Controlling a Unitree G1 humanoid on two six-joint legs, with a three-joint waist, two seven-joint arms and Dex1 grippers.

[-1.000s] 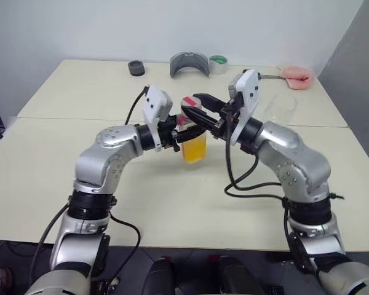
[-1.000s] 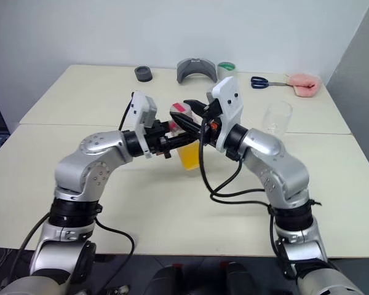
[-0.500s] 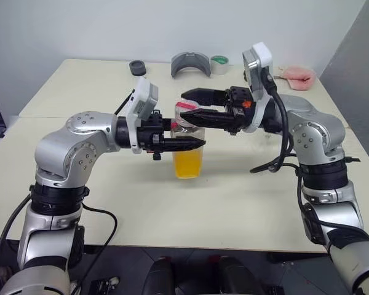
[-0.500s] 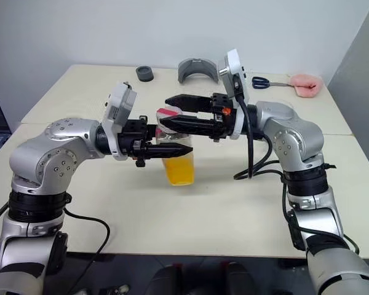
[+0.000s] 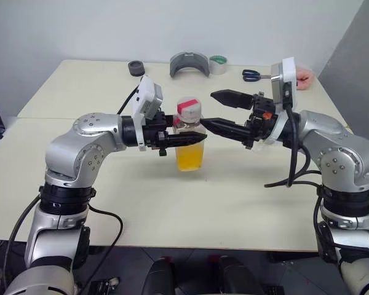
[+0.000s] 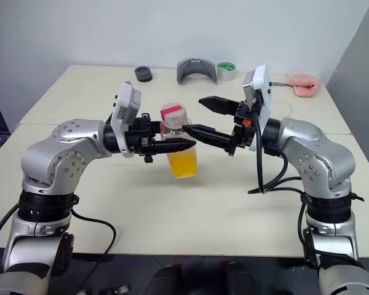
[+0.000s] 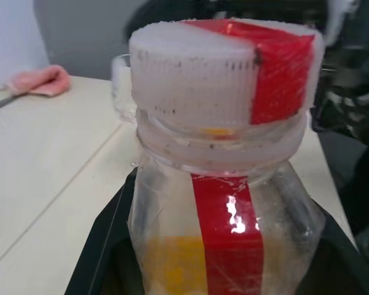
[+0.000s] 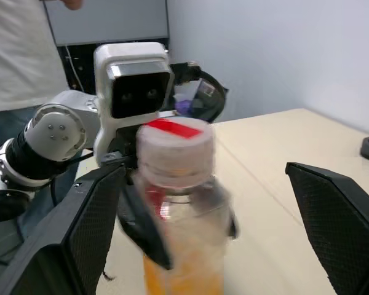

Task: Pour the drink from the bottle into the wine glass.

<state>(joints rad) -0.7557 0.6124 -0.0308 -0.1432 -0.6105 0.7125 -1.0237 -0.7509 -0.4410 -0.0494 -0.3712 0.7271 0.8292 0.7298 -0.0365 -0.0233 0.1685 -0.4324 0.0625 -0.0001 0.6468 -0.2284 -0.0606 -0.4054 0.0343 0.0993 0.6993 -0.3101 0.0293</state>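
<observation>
Table point(image 5: 99, 190): 1 bottle point(image 5: 190, 138), 2 grippers point(image 5: 194, 139) point(image 5: 216, 110).

The bottle point(image 5: 189, 140) is held above mid-table, clamped at its shoulder by the left gripper point(image 5: 194, 139), so that side is blocked. The right gripper point(image 5: 216, 110) hangs just beside the cap point(image 5: 189, 109) with its fingers spread wide, closing off the other side. The near stretch of table point(image 5: 190, 206) lies bare, while tape point(image 5: 218, 64), scissors point(image 5: 252, 75) and a grey holder point(image 5: 189, 63) crowd the far edge.
</observation>
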